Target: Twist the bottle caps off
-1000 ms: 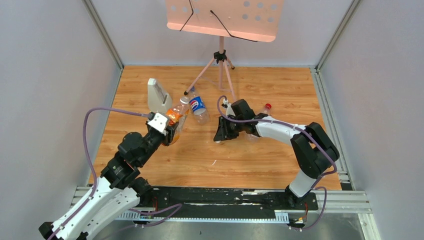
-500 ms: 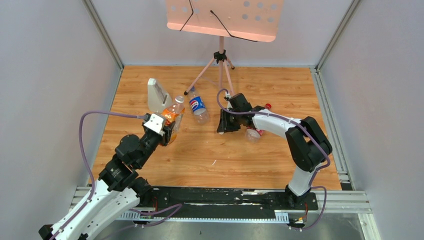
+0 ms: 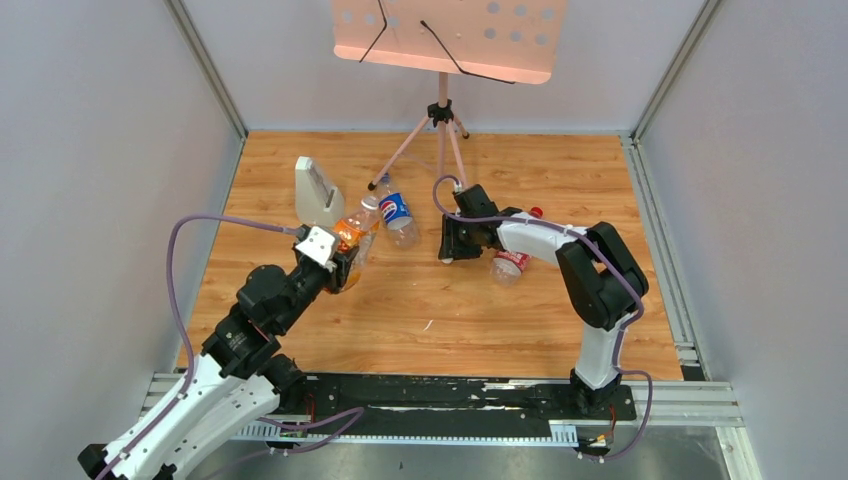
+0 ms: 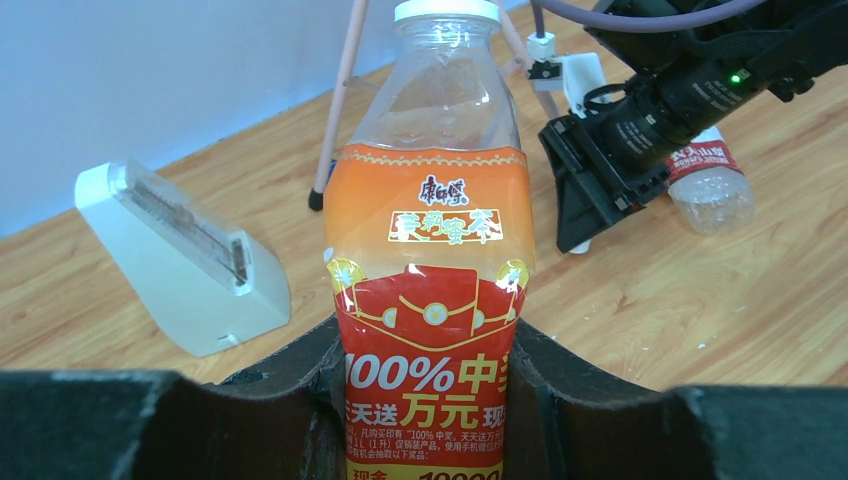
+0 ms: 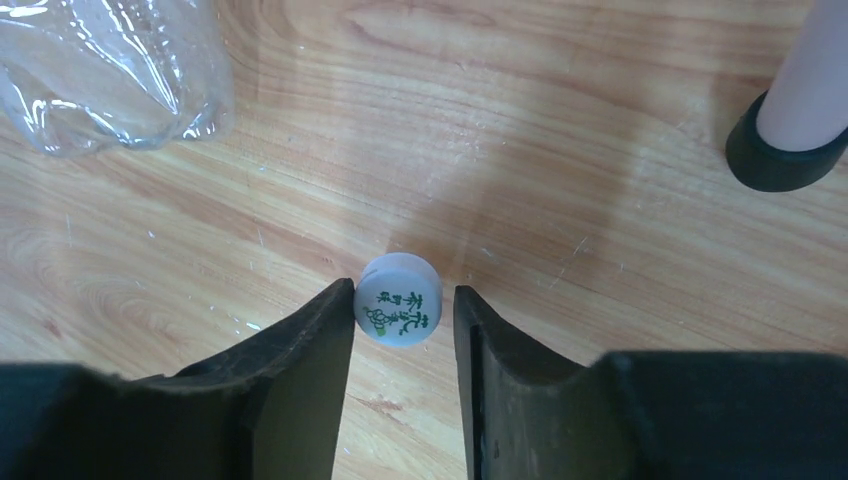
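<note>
Two tools: left tool [image 4: 425,345] clenches glossy orange-labelled bottle [image 4: 428,230]; right tool [image 5: 404,300] gapes around round white cap [image 5: 398,296].

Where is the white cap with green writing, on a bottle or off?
Off: the white cap lies on the wooden table, the right gripper straddling it.

The light wooden table [image 3: 430,295] is seen whole from above. Both wrist views are held close, and the orange-labelled clear plastic bottle [image 4: 430,250] is shared by the overhead and left views.
</note>
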`<state>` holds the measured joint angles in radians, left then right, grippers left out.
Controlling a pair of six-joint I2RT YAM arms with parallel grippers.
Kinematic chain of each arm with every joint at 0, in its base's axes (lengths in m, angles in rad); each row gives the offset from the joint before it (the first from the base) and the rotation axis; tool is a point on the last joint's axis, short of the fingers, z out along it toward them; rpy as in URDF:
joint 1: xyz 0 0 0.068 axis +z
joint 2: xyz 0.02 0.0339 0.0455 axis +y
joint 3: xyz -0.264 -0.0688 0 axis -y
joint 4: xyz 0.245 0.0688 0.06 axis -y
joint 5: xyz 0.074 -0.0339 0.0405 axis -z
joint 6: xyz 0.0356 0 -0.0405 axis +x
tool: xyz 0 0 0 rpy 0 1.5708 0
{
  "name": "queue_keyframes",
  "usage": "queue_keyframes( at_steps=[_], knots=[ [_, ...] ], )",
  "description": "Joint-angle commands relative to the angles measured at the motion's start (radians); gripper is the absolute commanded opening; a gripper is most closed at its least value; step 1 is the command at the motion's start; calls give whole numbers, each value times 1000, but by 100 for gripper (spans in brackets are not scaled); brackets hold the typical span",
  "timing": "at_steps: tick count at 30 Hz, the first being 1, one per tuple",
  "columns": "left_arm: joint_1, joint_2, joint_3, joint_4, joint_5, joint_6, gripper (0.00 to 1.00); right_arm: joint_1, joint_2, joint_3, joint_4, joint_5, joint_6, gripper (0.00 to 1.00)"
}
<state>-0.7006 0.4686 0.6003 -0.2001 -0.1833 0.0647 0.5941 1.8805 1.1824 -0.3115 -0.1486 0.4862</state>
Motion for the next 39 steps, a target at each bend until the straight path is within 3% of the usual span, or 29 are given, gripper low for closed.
queue_keyframes(
  at_steps=[1,6,17,25,35,39],
  knots=[
    [-2,26,6,68,70,-24,1,0,18,42,1,30,8,45],
    [-2,64,12,85,114,-27,1,-1,5,37,2,32,9,53],
    [-2,92,13,107,145,-35,1,-3,-78,4,4,41,5,56],
    [-2,94,-3,128,154,-35,1,-25,-380,-88,51,-63,24,57],
    [-2,156,-18,209,285,-43,3,-42,-707,-184,140,-238,85,68],
    [-2,182,-21,252,346,-49,3,-42,-795,-230,257,-364,135,72]
  ],
)
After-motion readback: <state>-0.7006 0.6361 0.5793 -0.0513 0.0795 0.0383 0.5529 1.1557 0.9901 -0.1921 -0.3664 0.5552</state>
